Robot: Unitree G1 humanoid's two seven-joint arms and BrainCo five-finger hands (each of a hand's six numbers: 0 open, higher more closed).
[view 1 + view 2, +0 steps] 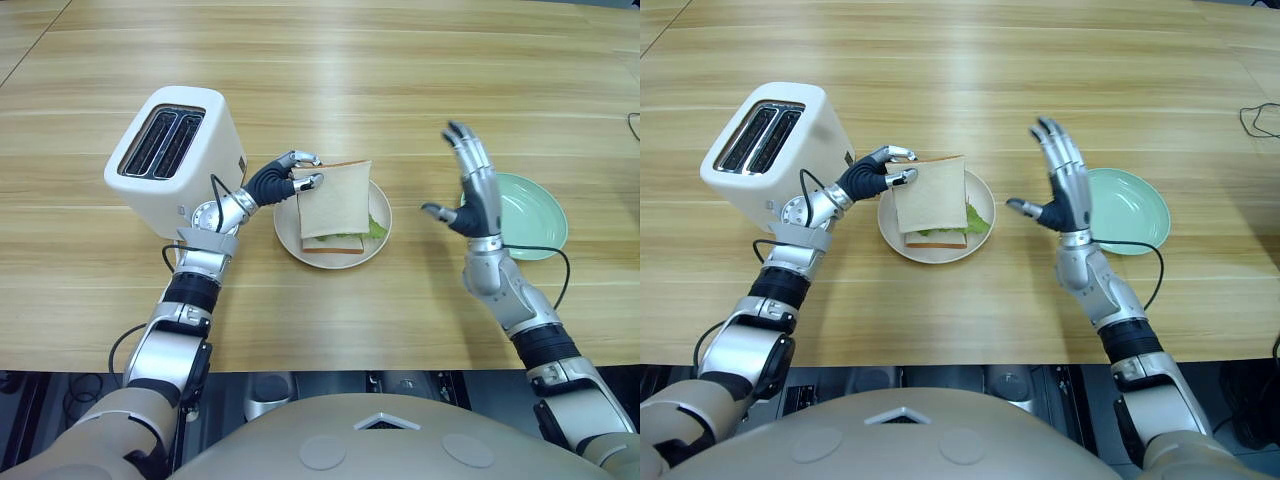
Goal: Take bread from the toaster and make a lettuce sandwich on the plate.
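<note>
A white toaster [178, 158] stands at the left with both slots dark. On the beige plate [291, 242] to its right lies a bread slice [333, 245] with green lettuce [377, 226] on it. My left hand [283, 178] pinches the left edge of a second bread slice [334, 200], held tilted over the lettuce. My right hand [475, 188] is raised to the right of the plate, fingers spread, holding nothing.
A light green plate [535, 215] lies at the right, partly behind my right hand. The wooden table [330, 60] stretches far back. A black cable [1258, 118] lies at the far right edge.
</note>
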